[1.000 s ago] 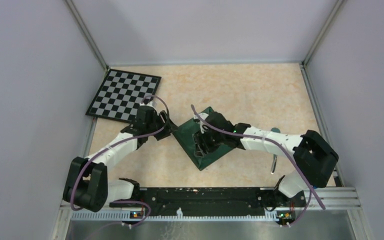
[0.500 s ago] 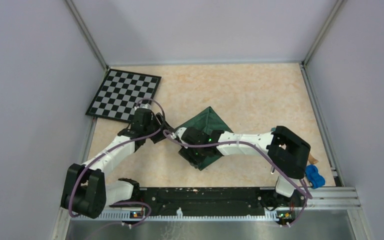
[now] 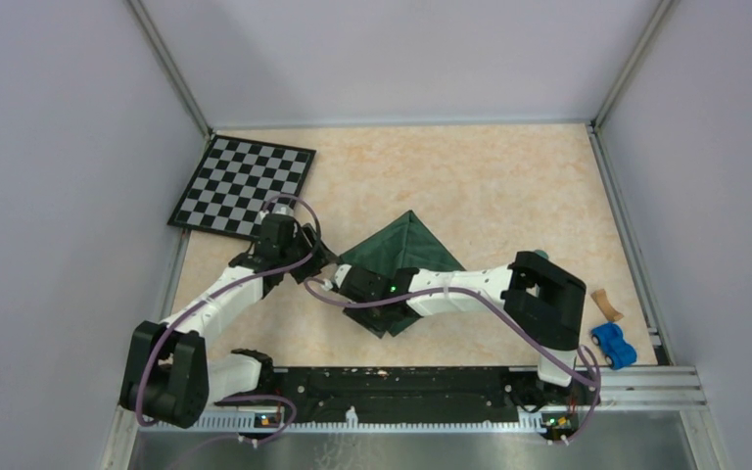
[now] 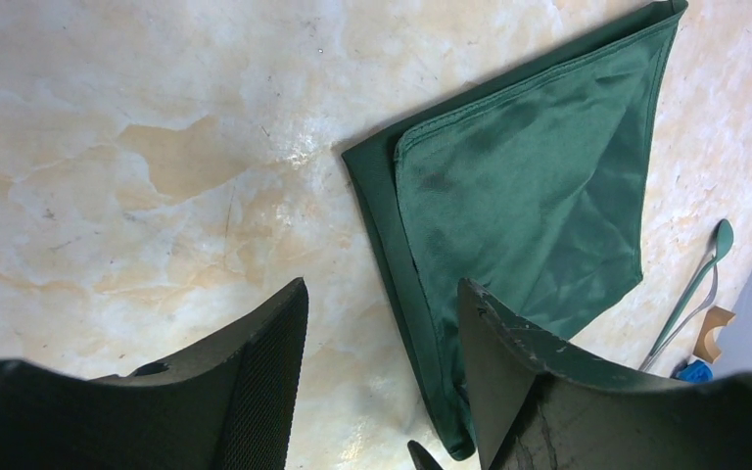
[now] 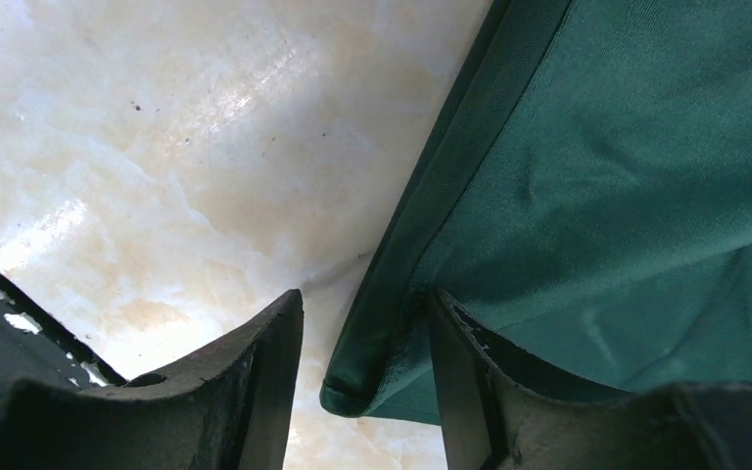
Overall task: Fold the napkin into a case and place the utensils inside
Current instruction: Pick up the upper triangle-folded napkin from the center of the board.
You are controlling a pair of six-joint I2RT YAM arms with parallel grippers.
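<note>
Napkin (image 5: 597, 196) edge lies between the parted jaws of my right gripper (image 5: 365, 304); my left gripper (image 4: 382, 289) gapes empty, its finger cutting off the utensils (image 4: 697, 289).

A pale, marbled beige bench (image 3: 509, 186) carries a folded dark green cloth napkin (image 3: 406, 250) near its middle. A black-and-white checkered board (image 3: 243, 184) lies at the far left corner. Near the right edge lie a blue toy car (image 3: 614, 344), a small tan wooden piece (image 3: 604, 304), a green spoon and a slim silver utensil (image 4: 693, 294).
</note>
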